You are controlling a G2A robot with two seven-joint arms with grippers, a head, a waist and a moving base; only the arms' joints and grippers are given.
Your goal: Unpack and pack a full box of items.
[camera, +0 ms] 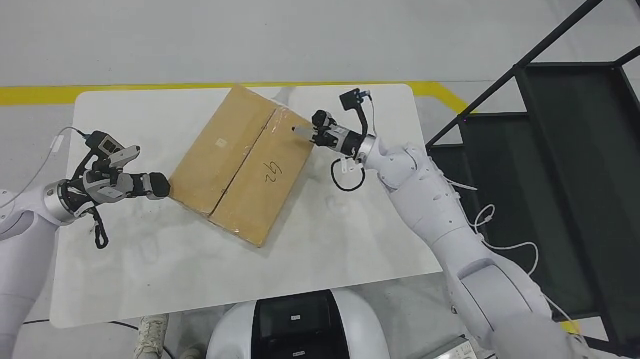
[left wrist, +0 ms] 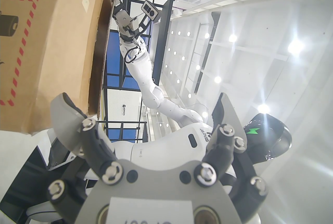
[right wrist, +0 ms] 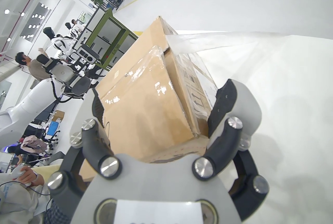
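The white table (camera: pixel 120 259) carries the cardboard box (camera: pixel 240 164), which lies slantwise at its middle with both top flaps folded down to meet at a long seam. The left gripper (camera: pixel 160 186) sits at one corner of the box and the right gripper (camera: pixel 305 133) at the opposite corner, so the box spans the whole stretch between the two sets of fingers. In the left wrist view the left gripper (left wrist: pixel 144 105) has its fingers spread wide with nothing between them. The box (left wrist: pixel 39 27) rises just past one fingertip (left wrist: pixel 66 102), with a dark gap under the flap edge nearest that finger, but I cannot tell whether the tip touches the cardboard. The other finger points into open air, well away from the box. In the right wrist view the right gripper (right wrist: pixel 161 97) is also spread apart and clamps nothing. The near corner of the box (right wrist: pixel 140 74) sits between its two fingers and the box runs straight away from them. One finger (right wrist: pixel 229 97) stands just beside the printed side face, and the other is at the top face. A strip of clear tape (right wrist: pixel 213 39) stretches off the far end of the box, beyond the fingertips.
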